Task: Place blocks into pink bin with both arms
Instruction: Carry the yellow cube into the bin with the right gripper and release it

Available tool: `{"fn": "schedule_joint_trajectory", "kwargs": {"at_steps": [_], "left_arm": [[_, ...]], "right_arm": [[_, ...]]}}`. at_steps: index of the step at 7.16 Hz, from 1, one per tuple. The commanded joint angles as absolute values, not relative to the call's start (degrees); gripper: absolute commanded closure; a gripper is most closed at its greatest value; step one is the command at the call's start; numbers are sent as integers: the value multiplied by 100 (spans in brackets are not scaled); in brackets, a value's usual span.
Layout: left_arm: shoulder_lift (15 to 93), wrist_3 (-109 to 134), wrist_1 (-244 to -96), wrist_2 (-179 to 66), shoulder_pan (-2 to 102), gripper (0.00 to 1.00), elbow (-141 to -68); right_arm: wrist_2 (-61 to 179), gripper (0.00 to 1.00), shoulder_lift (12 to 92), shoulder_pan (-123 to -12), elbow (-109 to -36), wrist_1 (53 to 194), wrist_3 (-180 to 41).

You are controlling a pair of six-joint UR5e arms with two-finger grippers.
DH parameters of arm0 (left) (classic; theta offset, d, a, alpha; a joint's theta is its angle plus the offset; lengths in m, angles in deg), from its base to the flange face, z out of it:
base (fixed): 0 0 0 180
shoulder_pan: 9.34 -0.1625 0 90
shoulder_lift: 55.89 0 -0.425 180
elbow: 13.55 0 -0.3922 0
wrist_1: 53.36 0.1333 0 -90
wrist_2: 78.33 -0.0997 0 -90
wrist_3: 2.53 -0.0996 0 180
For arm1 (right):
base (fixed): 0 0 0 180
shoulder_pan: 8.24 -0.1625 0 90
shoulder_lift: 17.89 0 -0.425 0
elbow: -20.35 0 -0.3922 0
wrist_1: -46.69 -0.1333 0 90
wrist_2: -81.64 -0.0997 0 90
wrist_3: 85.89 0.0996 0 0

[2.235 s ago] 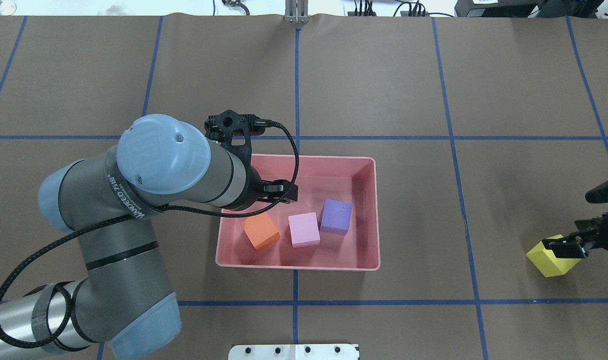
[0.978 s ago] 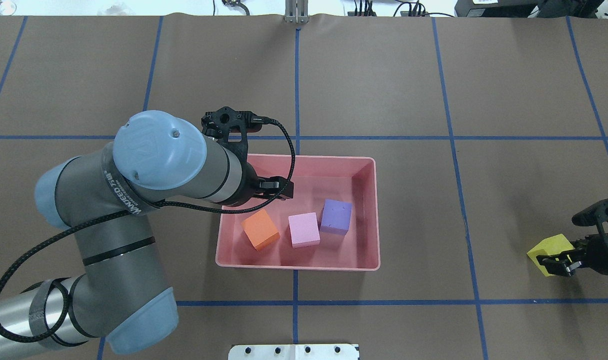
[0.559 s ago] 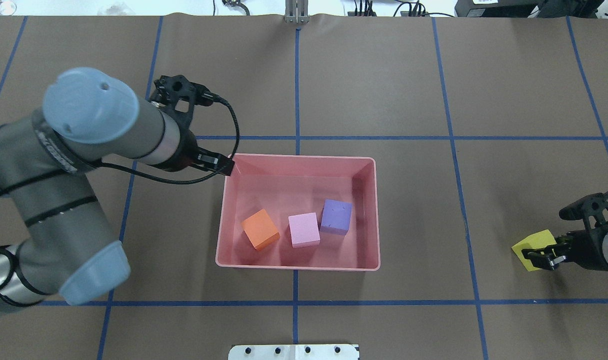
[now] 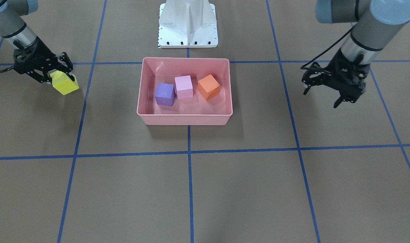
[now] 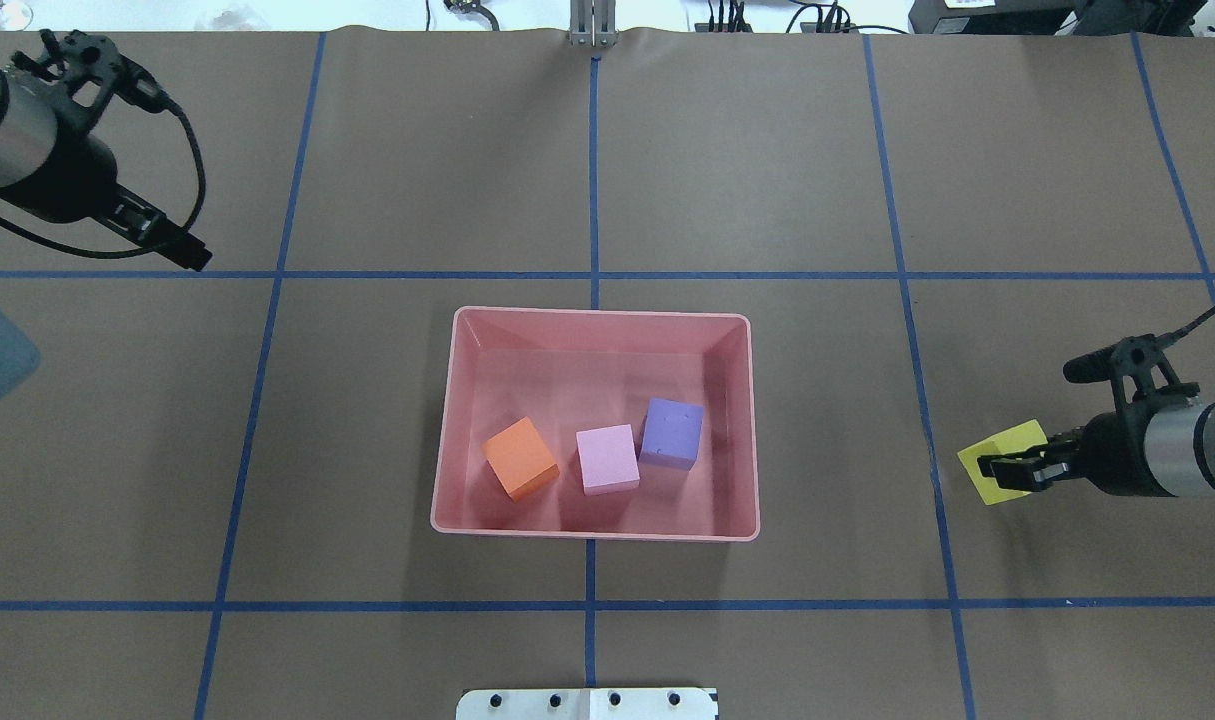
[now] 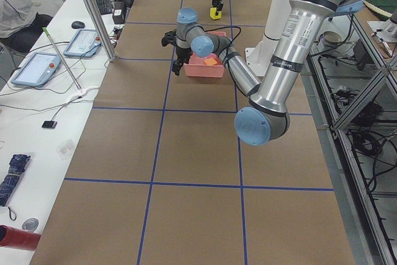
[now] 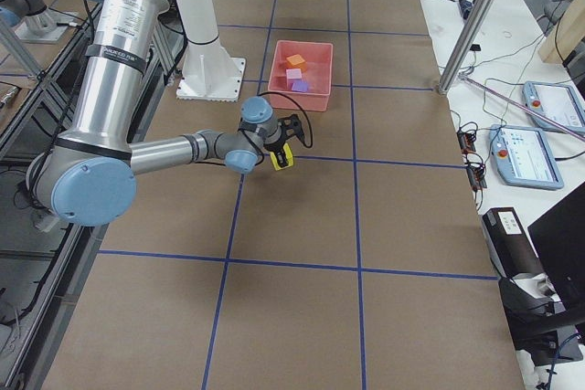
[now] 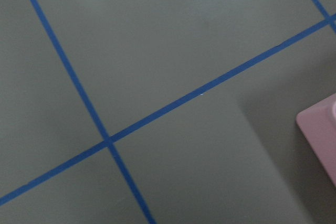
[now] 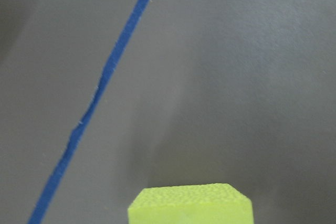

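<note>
Brown bench (image 5: 767,150), and nearest the robot the right tool (image 5: 989,470) is clamped on the tilted yellow cube (image 5: 1007,442), well apart from the pink bin (image 5: 595,315). Inside the bin sit the orange cube (image 5: 520,458), light pink cube (image 5: 607,460) and purple cube (image 5: 672,433). Farther out, the left tool (image 4: 321,96) hangs spread wide, empty.

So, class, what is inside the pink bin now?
Three blocks sit on the floor of the pink bin: the orange block, light pink block and purple block. The overhead view shows its whole floor, so nothing is hidden. The yellow block is outside, held in the right claw.
</note>
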State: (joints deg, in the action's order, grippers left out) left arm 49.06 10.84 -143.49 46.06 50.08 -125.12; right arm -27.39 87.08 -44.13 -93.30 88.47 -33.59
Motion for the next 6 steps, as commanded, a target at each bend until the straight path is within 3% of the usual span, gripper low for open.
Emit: {"fn": "schedule_joint_trajectory", "kwargs": {"at_steps": [1,6], "left_arm": [[4450,-29,-14458,4743,5803,0,-12132],[4105,-218,-14635,4866,6633,0,-11314]], "right_arm": [[-2840,96,7647,-4585,-9724,10217,-2931],[-2692,91,4447,-4288,-9656,13927,-2017]]}}
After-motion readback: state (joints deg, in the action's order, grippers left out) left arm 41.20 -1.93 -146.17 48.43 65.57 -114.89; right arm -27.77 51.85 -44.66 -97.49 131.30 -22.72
